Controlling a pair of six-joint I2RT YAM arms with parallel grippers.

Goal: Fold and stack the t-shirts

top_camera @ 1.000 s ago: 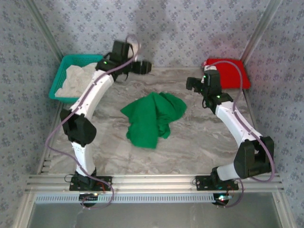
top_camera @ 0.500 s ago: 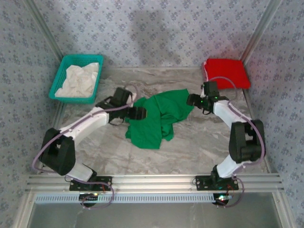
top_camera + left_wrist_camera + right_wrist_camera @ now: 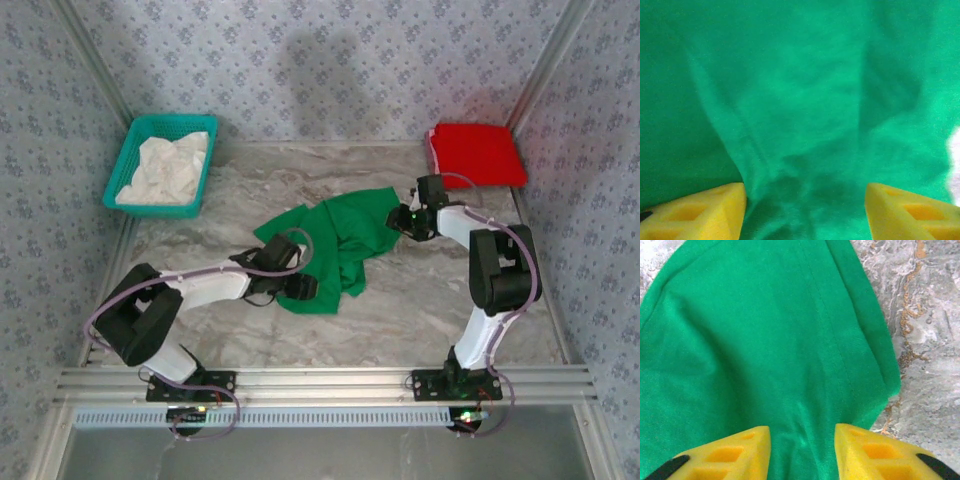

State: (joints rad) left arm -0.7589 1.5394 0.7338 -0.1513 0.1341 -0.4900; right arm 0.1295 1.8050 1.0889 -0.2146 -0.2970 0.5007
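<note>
A bright green t-shirt point(image 3: 340, 232) lies crumpled in the middle of the marble table point(image 3: 430, 300). The red t-shirt point(image 3: 478, 153) lies folded flat at the back right corner. My left gripper point(image 3: 300, 287) is low on the green shirt's near left part. In the left wrist view its yellow fingers stand wide apart, open point(image 3: 805, 192), with green cloth point(image 3: 800, 100) under and between them. My right gripper point(image 3: 401, 218) is at the shirt's right edge. Its fingers point(image 3: 802, 432) are closer together but still open, astride a low ridge of green fabric point(image 3: 765, 340) beside the hem.
A teal mesh basket point(image 3: 128, 158) with a white cloth point(image 3: 168, 168) in it stands at the back left. Patterned walls and metal frame rails close in the table on three sides. Bare marble point(image 3: 925, 340) lies right of the green shirt's hem.
Both arms have come down from the back of the table onto the green shirt. The left one swept toward the near left part, the right one to the right edge. Both sets of jaws have narrowed.
</note>
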